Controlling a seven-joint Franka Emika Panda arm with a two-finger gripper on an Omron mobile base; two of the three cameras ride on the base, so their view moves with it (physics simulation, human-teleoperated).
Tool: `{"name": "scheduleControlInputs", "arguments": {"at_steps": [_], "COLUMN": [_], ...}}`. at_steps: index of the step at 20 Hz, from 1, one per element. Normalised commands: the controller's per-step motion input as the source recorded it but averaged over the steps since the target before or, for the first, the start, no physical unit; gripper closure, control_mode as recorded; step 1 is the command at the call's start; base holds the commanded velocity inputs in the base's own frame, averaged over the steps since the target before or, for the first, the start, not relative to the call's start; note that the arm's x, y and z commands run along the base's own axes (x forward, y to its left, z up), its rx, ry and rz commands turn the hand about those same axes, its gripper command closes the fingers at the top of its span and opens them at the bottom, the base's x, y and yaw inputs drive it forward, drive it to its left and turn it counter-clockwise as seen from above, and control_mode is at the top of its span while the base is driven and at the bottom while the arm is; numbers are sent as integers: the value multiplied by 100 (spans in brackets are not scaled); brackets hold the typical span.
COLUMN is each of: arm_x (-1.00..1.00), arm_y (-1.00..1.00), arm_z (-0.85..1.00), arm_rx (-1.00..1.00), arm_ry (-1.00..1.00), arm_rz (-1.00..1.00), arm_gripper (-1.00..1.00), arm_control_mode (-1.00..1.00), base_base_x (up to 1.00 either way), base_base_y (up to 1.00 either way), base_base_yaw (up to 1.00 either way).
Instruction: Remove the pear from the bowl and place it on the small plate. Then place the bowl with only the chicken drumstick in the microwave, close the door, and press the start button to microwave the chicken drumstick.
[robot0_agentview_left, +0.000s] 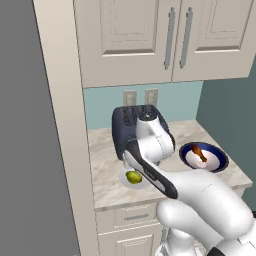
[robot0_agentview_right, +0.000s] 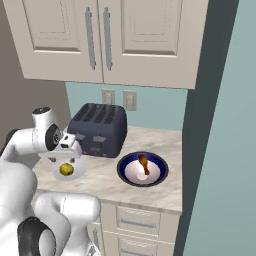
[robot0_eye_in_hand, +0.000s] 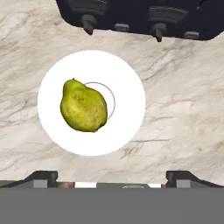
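Directly below the pincer (robot0_agentview_right: 66, 159) lies the pear (robot0_eye_in_hand: 83, 105), resting on the small plate (robot0_eye_in_hand: 127, 78); its two finger tips stand wide apart at either side of the hand view and hold nothing, so the pear appears to be let go. Taking the dark toaster (robot0_agentview_right: 97, 129) as the landmark: the small plate sits on the marble counter (robot0_agentview_right: 100, 175) just in front of the toaster's lever side, and the pear lies a little off the plate's middle, its narrow stem end tilted toward the toaster. Next in the task comes the bowl (robot0_agentview_right: 142, 170); it stands on the counter beyond the toaster's right end, well apart from the plate, with the chicken drumstick (robot0_agentview_right: 144, 163) alone inside, its long axis pointing roughly toward the wall behind the toaster. From the pincer, the bowl lies sideways along the counter, toward the teal wall; the arm bends low over the plate, hand pointing down, so a lift and a sideways swing seem called for.
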Motion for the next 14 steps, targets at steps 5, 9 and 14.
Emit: {"name": "scheduleControlInputs", "arguments": {"at_steps": [5, 9, 14], "arm_x": [-42, -35, -20], "arm_y": [-93, -94, -81], "arm_z": [7, 0, 10], "arm_rx": [0, -4, -12], "arm_ry": [-3, 0, 0], "arm_rz": [-1, -6, -3], "arm_gripper": [-100, -100, -100], "arm_control_mode": [-100, -100, -100], "base_base_x": [0, 0, 0], "base_base_y": [0, 0, 0], "base_base_yaw": [0, 0, 0]}}
